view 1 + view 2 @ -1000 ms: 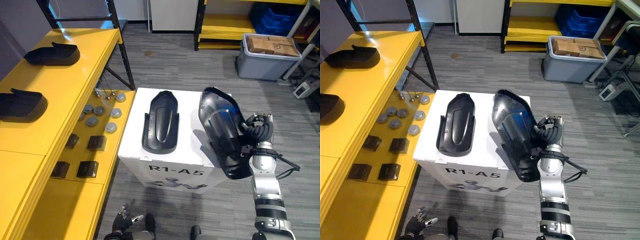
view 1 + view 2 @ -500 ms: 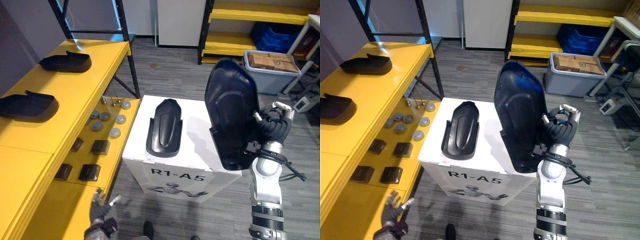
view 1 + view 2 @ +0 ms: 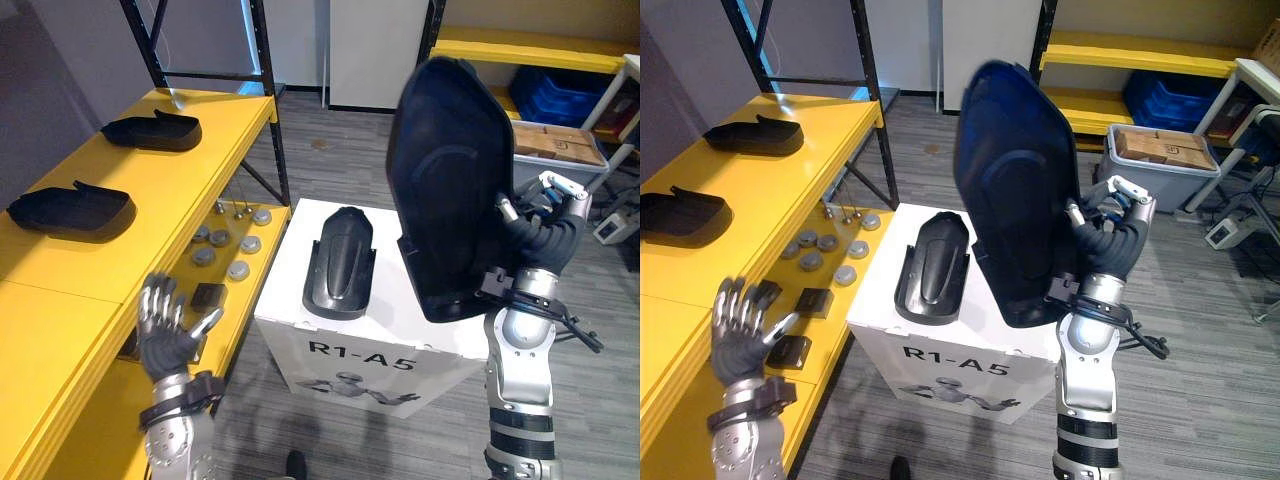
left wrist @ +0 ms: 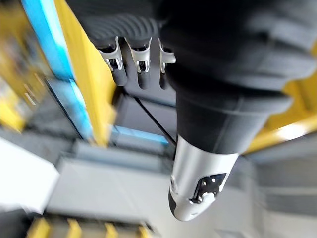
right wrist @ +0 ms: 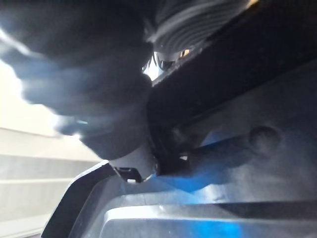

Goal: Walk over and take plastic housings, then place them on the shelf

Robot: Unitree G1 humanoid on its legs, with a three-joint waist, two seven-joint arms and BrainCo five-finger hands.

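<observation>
**Housing lifted, shelf next**

Nearest, left of the box (image 3: 350, 345), the left hand (image 3: 165, 330) hung with fingers spread, holding nothing. Above the box's right edge, the right hand (image 3: 540, 235) was clenched round the rim of a housing (image 3: 450, 190), held upright and clear of the box top. A second housing (image 3: 340, 262) lay on the box. Left of the box ran the shelf (image 3: 110, 275), with two more housings (image 3: 70, 208) farther along it. To do the step well, I judged, the load should swing left above the second housing, grip kept firm, and land on bare shelf. A second earlier the housing leaned low at the box and the left hand sat lower.
</observation>
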